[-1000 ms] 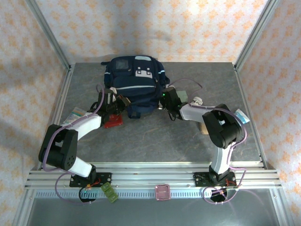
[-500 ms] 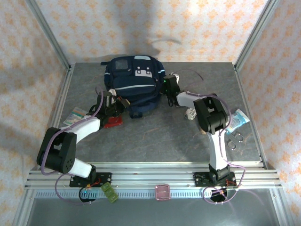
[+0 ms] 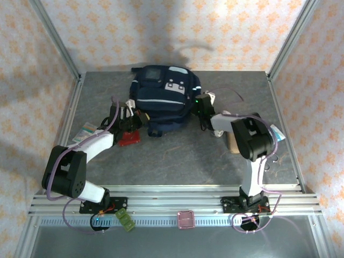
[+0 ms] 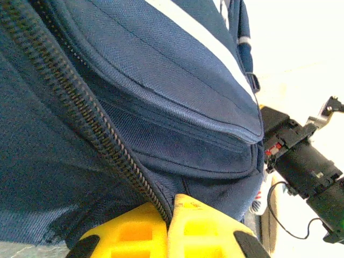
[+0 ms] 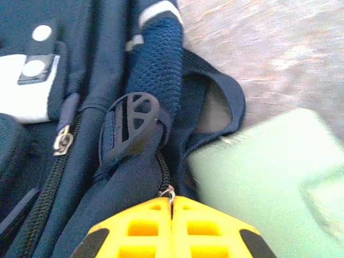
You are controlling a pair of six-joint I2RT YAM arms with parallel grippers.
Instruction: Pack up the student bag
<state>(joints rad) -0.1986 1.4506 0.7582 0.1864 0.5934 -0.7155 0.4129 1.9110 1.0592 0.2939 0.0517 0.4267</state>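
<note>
Bag (image 3: 164,97): the left gripper (image 4: 169,217) is pinched shut on its zip (image 4: 80,102), and the right gripper (image 5: 172,207) is shut on a zip pull (image 5: 167,192). Seen from above, the bag lies at the far middle of the desk (image 3: 177,156), its long axis running far to near. One gripper sits at each flank, about equally close. The wrist views give the zip lines, the top view the bag's lay. A green box (image 5: 258,172) sits just beside the right strap.
</note>
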